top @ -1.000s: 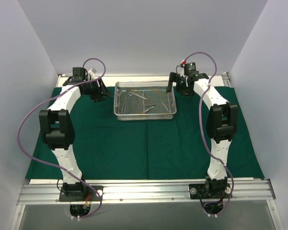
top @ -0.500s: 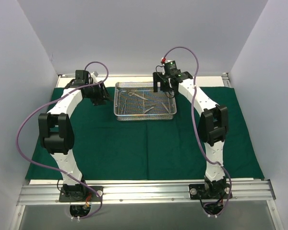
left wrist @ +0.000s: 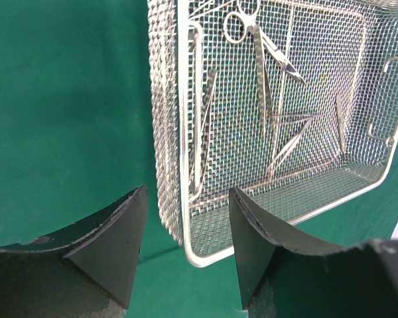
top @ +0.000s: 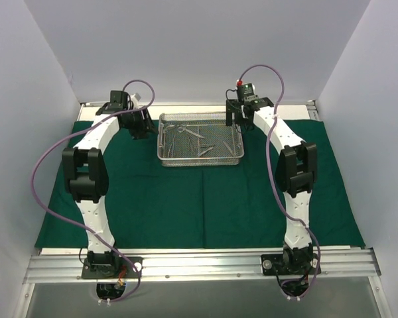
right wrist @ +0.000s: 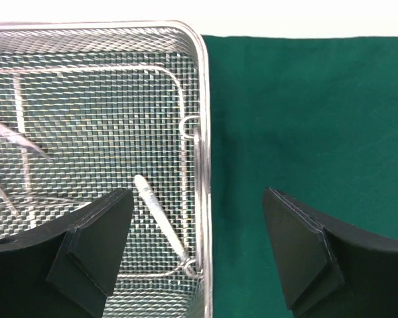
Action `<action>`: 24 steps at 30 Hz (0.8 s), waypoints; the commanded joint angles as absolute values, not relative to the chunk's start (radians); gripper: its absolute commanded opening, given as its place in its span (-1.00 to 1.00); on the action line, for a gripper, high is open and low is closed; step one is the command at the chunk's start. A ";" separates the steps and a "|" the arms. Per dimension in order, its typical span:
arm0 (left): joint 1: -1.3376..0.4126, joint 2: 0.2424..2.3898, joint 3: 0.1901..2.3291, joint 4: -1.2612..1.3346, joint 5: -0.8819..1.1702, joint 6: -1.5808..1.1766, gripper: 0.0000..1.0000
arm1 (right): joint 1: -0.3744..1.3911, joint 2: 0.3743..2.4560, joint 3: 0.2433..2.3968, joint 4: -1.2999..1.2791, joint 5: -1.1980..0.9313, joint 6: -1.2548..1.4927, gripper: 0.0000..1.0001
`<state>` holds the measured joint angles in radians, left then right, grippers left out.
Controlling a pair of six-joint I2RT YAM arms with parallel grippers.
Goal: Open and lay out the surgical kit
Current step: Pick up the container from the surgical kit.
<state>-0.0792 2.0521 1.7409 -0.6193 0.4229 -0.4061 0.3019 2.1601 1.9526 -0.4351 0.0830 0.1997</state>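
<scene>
Wire tray (top: 200, 161) of steel instruments (left wrist: 261, 73) on green cloth (top: 186, 205), left gripper (left wrist: 187, 195) apart over its left wall, right gripper (right wrist: 198, 193) apart over right wall

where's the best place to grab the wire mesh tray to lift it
Probably take the mesh tray by the rims of its two short end walls, from above. Those thin upright walls suit a two-finger pinch, and the left gripper and right gripper each hang open astride one.

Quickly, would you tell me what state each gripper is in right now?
Left gripper: open, holding nothing.
Right gripper: open, holding nothing.
</scene>
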 commanded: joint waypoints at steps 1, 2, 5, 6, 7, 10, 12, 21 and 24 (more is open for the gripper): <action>-0.104 2.104 1.828 -0.646 0.430 -0.388 0.22 | 0.299 2.195 1.950 -0.466 0.097 0.192 0.60; -0.107 2.112 1.838 -0.658 0.428 -0.388 0.21 | 0.298 2.197 1.944 -0.463 0.089 0.192 0.57; -0.117 2.137 1.873 -0.681 0.393 -0.387 0.21 | 0.291 2.201 1.918 -0.428 0.058 0.192 0.50; -0.120 2.144 1.896 -0.689 0.391 -0.387 0.20 | 0.288 2.203 1.914 -0.423 0.052 0.192 0.48; -0.123 2.161 1.908 -0.699 0.377 -0.387 0.20 | 0.284 2.210 1.913 -0.420 0.034 0.193 0.47; -0.135 2.192 1.954 -0.735 0.359 -0.380 0.20 | 0.259 2.221 1.913 -0.420 0.012 0.204 0.41; -0.144 2.203 1.970 -0.753 0.347 -0.380 0.20 | 0.250 2.232 1.911 -0.413 -0.027 0.207 0.36; -0.163 2.289 2.071 -0.819 0.314 -0.370 0.19 | 0.236 2.272 1.921 -0.403 -0.098 0.215 0.14; -0.167 2.319 2.109 -0.834 0.321 -0.368 0.12 | 0.236 2.283 1.924 -0.402 -0.104 0.218 0.09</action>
